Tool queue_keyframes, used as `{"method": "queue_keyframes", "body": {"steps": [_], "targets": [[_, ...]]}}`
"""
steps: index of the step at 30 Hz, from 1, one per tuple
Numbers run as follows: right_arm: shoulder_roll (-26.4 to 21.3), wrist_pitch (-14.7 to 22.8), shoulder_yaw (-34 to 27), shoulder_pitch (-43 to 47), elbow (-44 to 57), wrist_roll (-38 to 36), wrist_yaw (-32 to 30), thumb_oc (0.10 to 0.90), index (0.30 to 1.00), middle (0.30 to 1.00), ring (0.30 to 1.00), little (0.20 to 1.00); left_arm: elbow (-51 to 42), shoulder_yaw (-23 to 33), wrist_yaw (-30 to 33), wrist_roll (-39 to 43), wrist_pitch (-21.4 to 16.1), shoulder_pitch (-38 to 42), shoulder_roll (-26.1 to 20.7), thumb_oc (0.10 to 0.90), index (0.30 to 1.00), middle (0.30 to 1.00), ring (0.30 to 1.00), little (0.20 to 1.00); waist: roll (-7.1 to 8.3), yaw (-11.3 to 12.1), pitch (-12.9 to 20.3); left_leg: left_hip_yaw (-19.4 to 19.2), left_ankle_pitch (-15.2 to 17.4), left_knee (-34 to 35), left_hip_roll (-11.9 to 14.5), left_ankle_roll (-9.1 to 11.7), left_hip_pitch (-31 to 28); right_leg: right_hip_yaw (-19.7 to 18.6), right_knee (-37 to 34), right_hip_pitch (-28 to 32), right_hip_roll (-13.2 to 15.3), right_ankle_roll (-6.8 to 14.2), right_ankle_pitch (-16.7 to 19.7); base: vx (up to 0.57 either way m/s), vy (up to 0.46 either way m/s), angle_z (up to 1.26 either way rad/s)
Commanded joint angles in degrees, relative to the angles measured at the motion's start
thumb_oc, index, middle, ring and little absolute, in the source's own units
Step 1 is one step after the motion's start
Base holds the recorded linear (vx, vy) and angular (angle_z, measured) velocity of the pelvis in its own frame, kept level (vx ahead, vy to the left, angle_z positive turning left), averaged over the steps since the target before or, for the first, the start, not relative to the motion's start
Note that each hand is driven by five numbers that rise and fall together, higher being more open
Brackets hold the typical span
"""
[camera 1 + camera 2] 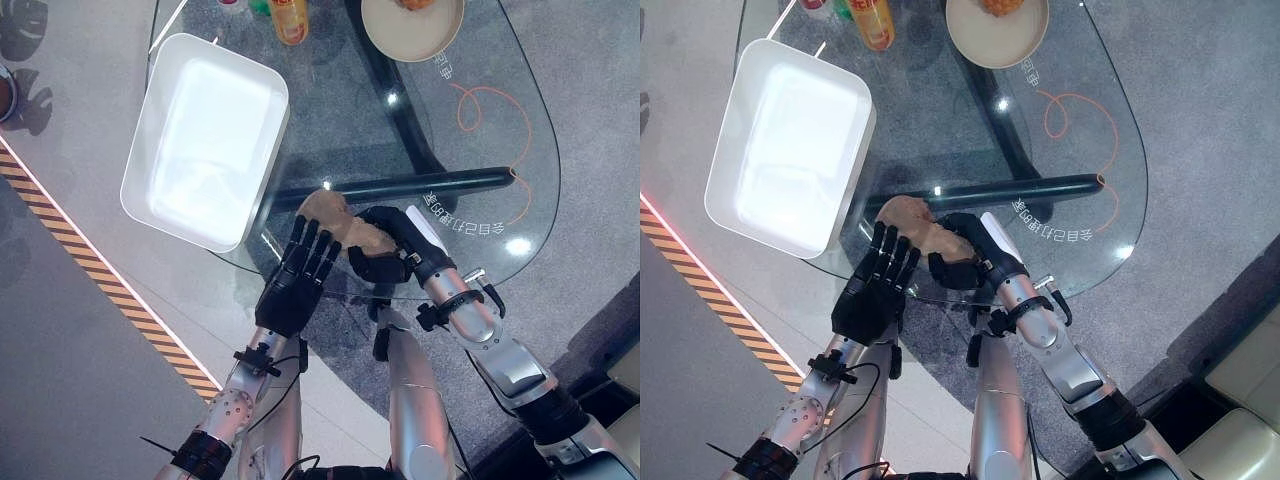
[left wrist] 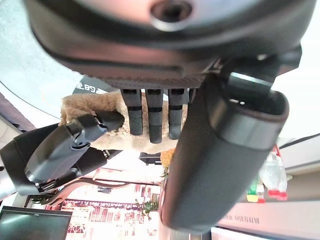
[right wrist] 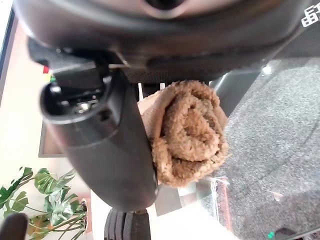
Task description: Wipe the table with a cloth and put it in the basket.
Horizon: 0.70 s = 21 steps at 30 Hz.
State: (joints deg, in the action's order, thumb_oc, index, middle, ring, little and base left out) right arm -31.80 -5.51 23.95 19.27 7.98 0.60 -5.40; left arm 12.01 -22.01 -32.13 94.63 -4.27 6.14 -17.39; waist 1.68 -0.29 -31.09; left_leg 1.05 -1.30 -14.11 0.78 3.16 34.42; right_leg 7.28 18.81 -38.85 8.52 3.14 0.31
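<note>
Two hands meet at the near edge of the glass table (image 1: 480,180), just below the middle of the left eye view, with the tan cloth (image 1: 335,218) between them. The right hand (image 1: 392,248) is clenched on the cloth: its fingers curl round one end, and its own wrist view shows the terry fabric (image 3: 190,130) bunched into a thick roll against the palm. The left hand (image 1: 300,275) lies with fingers straight and spread, their tips resting on the cloth's other end (pressing rather than grasping, as far as can be seen).

The white basket (image 1: 165,95), a shallow rectangular tub, sits in the upper left of the frame, overhanging the table's edge and apart from the cloth. A round plate (image 1: 440,40) and a bottle (image 1: 288,20) stand along the top edge.

I judge the cloth to be light, soft and limp: it will sag and unroll if pinched by a corner, and on smooth glass it should slide easily. The bunched end already in the right hand looks like the best hold, since a fistful keeps the loose ends from trailing. Carrying it to the basket means crossing toward the upper left, and the tub's overhang suggests it could tip if knocked.
</note>
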Motion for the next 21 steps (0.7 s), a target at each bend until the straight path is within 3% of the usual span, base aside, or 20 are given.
{"method": "queue_keyframes", "body": {"steps": [1,7,13,18,21], "targets": [[-1.0,7.2,5.4,0.9,11.3,0.5,-0.6,0.1,0.3,0.3,0.3,0.2,-10.9,-0.3,-0.5,-3.0,-0.7,-0.5,0.9,0.8,0.9,0.9,0.9,0.9,-0.09,-0.7,1.3,-4.5,1.4,-4.7,-3.9,-3.9,3.0,-0.2,-3.7,2.1,-4.9,-0.4,2.2,0.0,0.0,0.0],[1.1,9.9,1.4,-1.2,9.4,0.3,-14.3,0.1,0.3,0.3,0.3,0.2,-10.7,-0.5,0.2,-3.2,-1.2,-1.5,1.3,0.8,0.9,0.9,0.9,0.9,-0.17,-1.1,1.3,-4.7,1.6,-4.3,-4.0,-4.1,2.5,-0.5,-3.9,2.3,-5.1,-0.3,2.3,0.0,0.0,0.0],[2.9,12.3,-4.0,-3.7,11.9,2.7,-22.2,0.1,0.3,0.3,0.3,0.2,-11.4,-0.8,0.8,-4.1,-2.0,-3.0,2.2,0.8,0.9,0.9,0.9,0.9,-0.32,-1.7,1.3,-5.3,1.8,-3.9,-3.8,-4.4,1.8,-1.1,-4.1,2.6,-5.3,-0.2,2.5,0.0,0.018,-0.03],[3.8,13.8,-6.1,-3.9,13.1,2.6,-23.5,0.1,0.3,0.3,0.3,0.2,-10.5,-0.5,0.5,-4.9,-1.8,-3.5,2.8,0.8,0.9,0.9,0.9,0.9,-0.5,-2.0,1.3,-5.7,2.0,-3.8,-3.6,-4.5,1.7,-1.6,-4.0,2.4,-5.5,-0.3,2.6,0.0,0.027,-0.06],[4.1,13.7,-6.0,-3.9,14.2,2.0,-18.7,0.1,0.3,0.3,0.3,0.2,-9.8,0.2,-0.8,-3.2,-1.1,-3.7,3.3,0.8,0.9,0.9,0.9,0.9,-0.62,-2.1,1.3,-5.8,1.9,-3.4,-3.6,-4.5,1.6,-1.8,-4.3,2.4,-5.5,-0.4,2.6,0.0,0.015,-0.02]]}}
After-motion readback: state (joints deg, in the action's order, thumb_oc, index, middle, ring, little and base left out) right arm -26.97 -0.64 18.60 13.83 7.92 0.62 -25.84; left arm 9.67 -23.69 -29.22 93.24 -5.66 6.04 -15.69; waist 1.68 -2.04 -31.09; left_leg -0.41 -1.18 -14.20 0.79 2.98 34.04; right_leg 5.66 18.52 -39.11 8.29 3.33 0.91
